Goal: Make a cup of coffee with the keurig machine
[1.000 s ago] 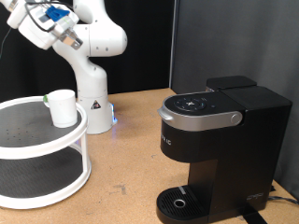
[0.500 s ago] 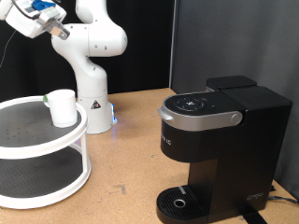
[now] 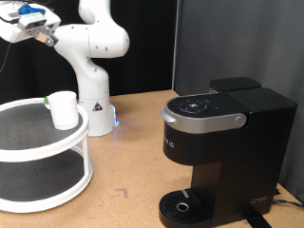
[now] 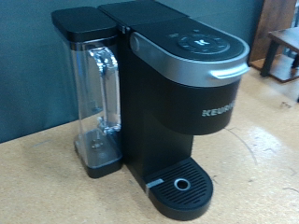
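- Exterior view: robot's two-finger gripper (image 3: pixel 46 38) hangs high at the top left, well above the white cup with a handle on the white two-tier round shelf (image 3: pixel 47 142); whether its fingers are apart cannot be told.
- Wrist view: large black boxy keurig machine (image 4: pixel 173 93), lid down, clear water tank (image 4: pixel 96 98) attached, round drip tray (image 4: pixel 180 186) bare.
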Controlling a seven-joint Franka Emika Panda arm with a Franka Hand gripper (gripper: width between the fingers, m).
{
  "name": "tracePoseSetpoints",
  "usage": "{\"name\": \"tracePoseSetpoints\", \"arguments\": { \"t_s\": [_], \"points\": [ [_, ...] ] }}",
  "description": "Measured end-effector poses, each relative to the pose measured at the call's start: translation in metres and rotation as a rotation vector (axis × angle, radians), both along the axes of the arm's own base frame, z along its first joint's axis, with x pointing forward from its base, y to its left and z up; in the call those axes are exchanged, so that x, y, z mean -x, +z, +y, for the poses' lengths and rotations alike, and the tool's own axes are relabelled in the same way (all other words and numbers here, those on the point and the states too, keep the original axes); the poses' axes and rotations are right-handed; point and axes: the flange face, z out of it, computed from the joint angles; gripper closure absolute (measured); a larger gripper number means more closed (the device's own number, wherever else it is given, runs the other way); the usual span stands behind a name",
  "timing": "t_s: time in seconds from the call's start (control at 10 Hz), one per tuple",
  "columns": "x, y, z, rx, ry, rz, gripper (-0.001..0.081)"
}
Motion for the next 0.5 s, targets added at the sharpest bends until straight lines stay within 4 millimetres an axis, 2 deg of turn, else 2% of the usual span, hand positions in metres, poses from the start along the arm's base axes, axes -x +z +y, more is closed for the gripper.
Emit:
{"name": "tracePoseSetpoints", "arguments": {
  "t_s": [0.2,0.5],
  "points": [
    [0.013,-0.01,-0.011,0.008,-0.021,-0.003,0.0805],
    [0.022,-0.03,-0.014,0.05,-0.031,0.036,0.0805]
  ]
}}
